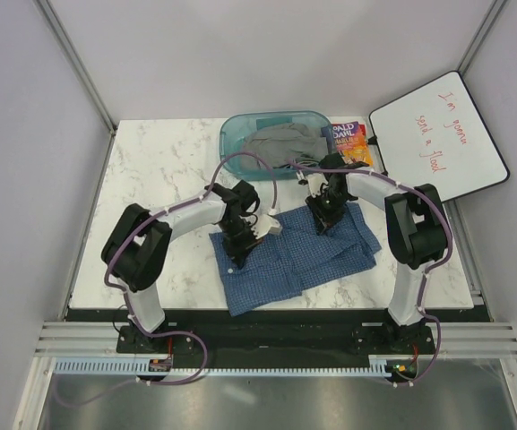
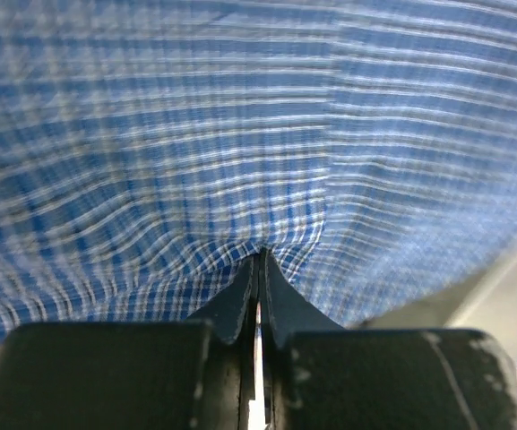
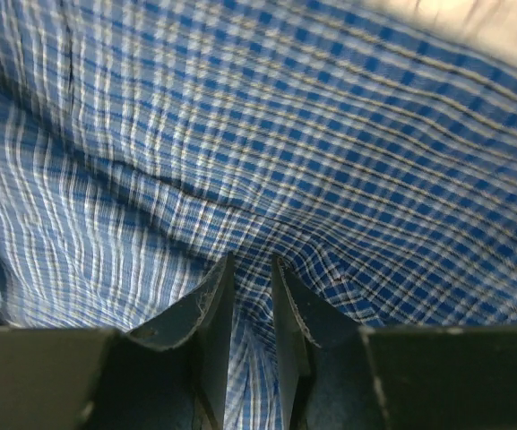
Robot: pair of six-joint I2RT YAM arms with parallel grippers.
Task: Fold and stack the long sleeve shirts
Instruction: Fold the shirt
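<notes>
A blue fine-checked shirt (image 1: pixel 298 255) lies partly folded and rumpled on the marble table (image 1: pixel 159 170), between the two arms. My left gripper (image 1: pixel 238 245) is down on the shirt's left edge. In the left wrist view the gripper (image 2: pixel 260 258) is shut, with the cloth (image 2: pixel 240 134) puckering into its tips. My right gripper (image 1: pixel 327 218) is on the shirt's far right part. In the right wrist view the gripper (image 3: pixel 251 264) is nearly closed on a raised fold of the cloth (image 3: pixel 348 134). The collar, sleeves and buttons do not show.
A teal plastic bin (image 1: pixel 231 134) with grey clothing stands at the table's far edge. A book (image 1: pixel 352 143) lies to its right. A whiteboard (image 1: pixel 437 134) leans off the table's far right corner.
</notes>
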